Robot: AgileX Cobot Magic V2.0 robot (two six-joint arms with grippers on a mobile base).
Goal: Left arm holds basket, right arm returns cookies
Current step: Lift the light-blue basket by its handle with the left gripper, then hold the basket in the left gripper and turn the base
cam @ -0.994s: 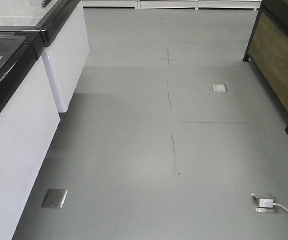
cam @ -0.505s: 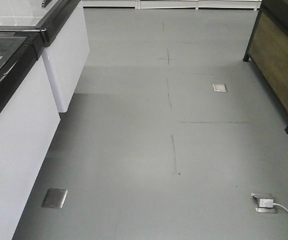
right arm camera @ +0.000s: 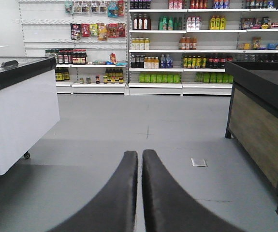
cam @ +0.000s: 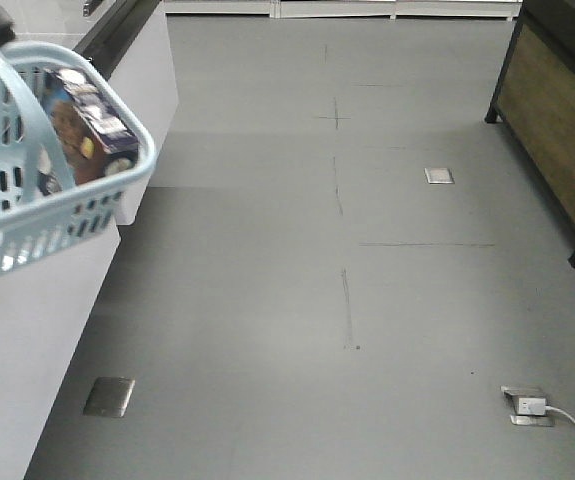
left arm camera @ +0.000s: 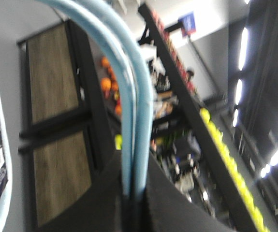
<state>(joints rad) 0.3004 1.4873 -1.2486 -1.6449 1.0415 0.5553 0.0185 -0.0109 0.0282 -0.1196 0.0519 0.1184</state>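
The left gripper [left arm camera: 131,200] is clamping its jaws tight on the hoop handle [left arm camera: 129,106] of the light blue basket [cam: 77,215]; in the left wrist view the handle is running straight down into the black jaws, with no gap showing beside it. The basket is hanging in the air at the upper left of the front view, tilted, above the grey floor [cam: 267,300] and in front of a white cabinet [cam: 27,330]. The cookies [cam: 82,125] are leaning inside the basket, toward the end that is lying to the right in the front view; the carton's white barcode side is showing at the left edge of the left wrist view. The right gripper [right arm camera: 139,157] is holding nothing; its two black fingers are pressing together tip to tip, pointing down the aisle toward shelves of bottles [right arm camera: 177,48], with a dark wooden stand [right arm camera: 259,125] standing off to one side.
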